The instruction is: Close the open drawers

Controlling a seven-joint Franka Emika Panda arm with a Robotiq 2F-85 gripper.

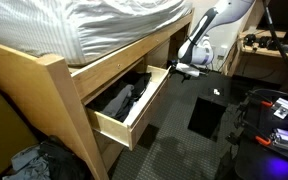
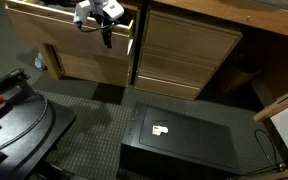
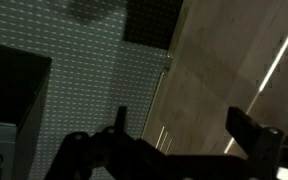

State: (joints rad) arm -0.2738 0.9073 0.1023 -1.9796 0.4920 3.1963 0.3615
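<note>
A striped grey duvet (image 1: 114, 25) lies on the pine bed frame (image 1: 54, 95). A black box (image 2: 179, 140) with a small white object on top rests on the dark textured floor (image 2: 94, 115). Crumpled clothing (image 1: 29, 160) lies beside the frame post. A cluttered wooden surface (image 1: 269, 45) stands behind.

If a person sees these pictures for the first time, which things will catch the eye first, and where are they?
The open drawer stands out most: it is pulled far out of the pine bed frame, with dark clothes inside. The robot's tool hangs near the drawer's far end, its fingers apart in the wrist view. A black box lies on the dark floor in front of the bed.
</note>
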